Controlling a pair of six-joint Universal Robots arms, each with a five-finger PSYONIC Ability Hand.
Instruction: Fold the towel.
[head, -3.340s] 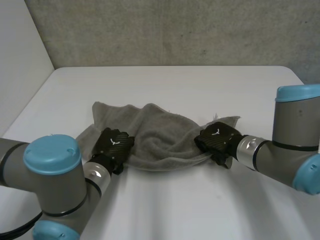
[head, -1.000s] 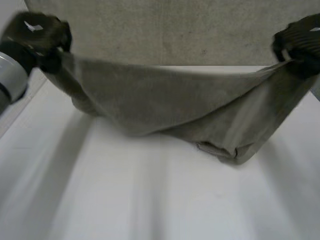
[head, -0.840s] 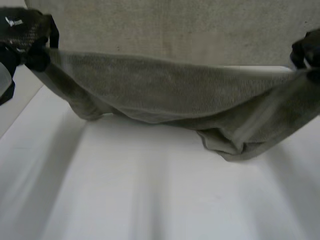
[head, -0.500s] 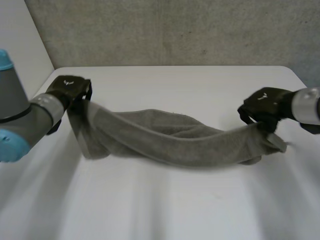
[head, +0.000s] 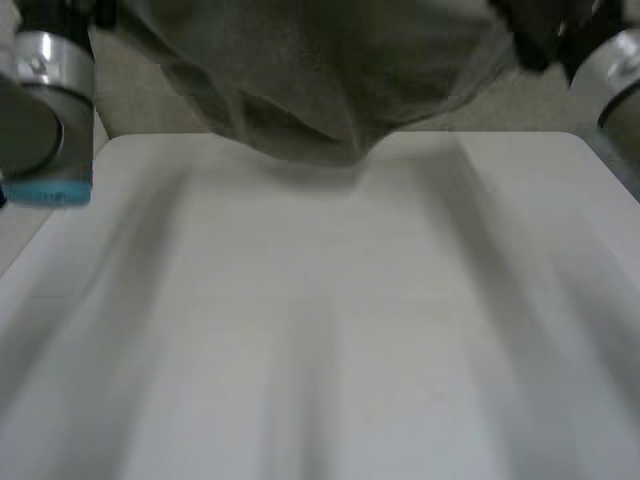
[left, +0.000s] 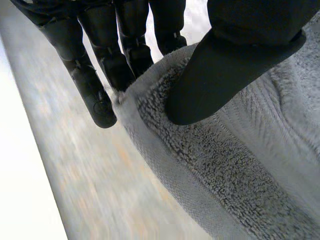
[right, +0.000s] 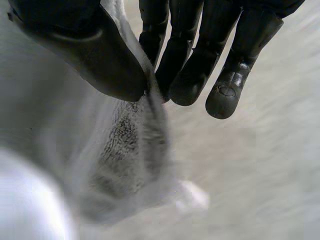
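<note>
Head view: the towel (head: 300, 70) hangs high between my two arms, stretched across the far side of the scene, its sagging middle the lowest part, over the far edge of the white table (head: 320, 330). My left arm (head: 45, 110) stands at one end of the cloth and my right arm (head: 612, 70) at the other, with my right hand (head: 535, 35) a dark shape at the towel's right end. The cloth looks lifted off the table.

Left wrist view: my left hand (left: 235, 65) has the towel (left: 240, 165) in a pinch. The thumb presses down on the looped pile just inside a thick rolled edge, and the fingers reach along behind that edge, the cloth caught between them. From the thumb the towel runs away from the hand in a broad grey band.

Right wrist view: my right hand (right: 85, 55) nips a narrow fold of towel (right: 125, 150) between the thumb and the nearest finger. The other fingers lie straight alongside, off the cloth. Below the pinch the towel drops away in a loose, bunched strip
</note>
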